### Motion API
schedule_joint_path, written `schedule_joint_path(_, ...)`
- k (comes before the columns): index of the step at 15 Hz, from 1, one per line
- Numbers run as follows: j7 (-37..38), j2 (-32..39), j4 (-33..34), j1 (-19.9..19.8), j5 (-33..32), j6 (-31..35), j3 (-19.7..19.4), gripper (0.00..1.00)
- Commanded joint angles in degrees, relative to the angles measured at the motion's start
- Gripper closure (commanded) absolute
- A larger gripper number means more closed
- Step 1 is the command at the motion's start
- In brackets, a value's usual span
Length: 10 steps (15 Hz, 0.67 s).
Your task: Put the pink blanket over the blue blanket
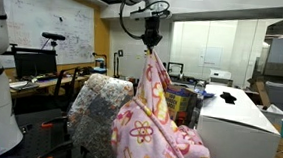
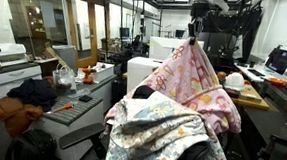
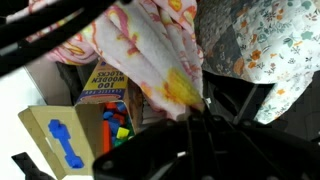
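Observation:
The pink blanket (image 1: 151, 110) with yellow and darker pink flowers hangs in a tall peak from my gripper (image 1: 150, 42), which is shut on its top. In an exterior view it drapes down behind the blue blanket (image 2: 161, 126). The blue blanket (image 1: 98, 101), mottled grey-blue with speckles, lies over a chair back beside the pink one. In the other exterior view the gripper (image 2: 193, 35) holds the pink blanket (image 2: 189, 78) high. In the wrist view the pink fabric (image 3: 150, 50) runs into the jaws (image 3: 195, 110), with the blue blanket (image 3: 265, 50) to the right.
A white cabinet (image 1: 241, 121) stands right of the blankets, a colourful toy box (image 3: 105, 85) below. Desks with monitors (image 1: 34, 62) stand behind. A white table (image 2: 149, 70) and a cluttered bench (image 2: 52, 94) stand nearby.

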Motion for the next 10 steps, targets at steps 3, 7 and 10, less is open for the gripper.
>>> schedule_joint_path(3,6.03,-0.99,7.9,1.17,2.48,-6.02,0.65,0.99)
schedule_joint_path(7,10.37,-0.21,14.25,2.09,2.54,-10.06,1.08,0.99)
schedule_joint_path(10,13.77,0.54,19.45,2.67,2.27,-12.97,1.52,0.99)
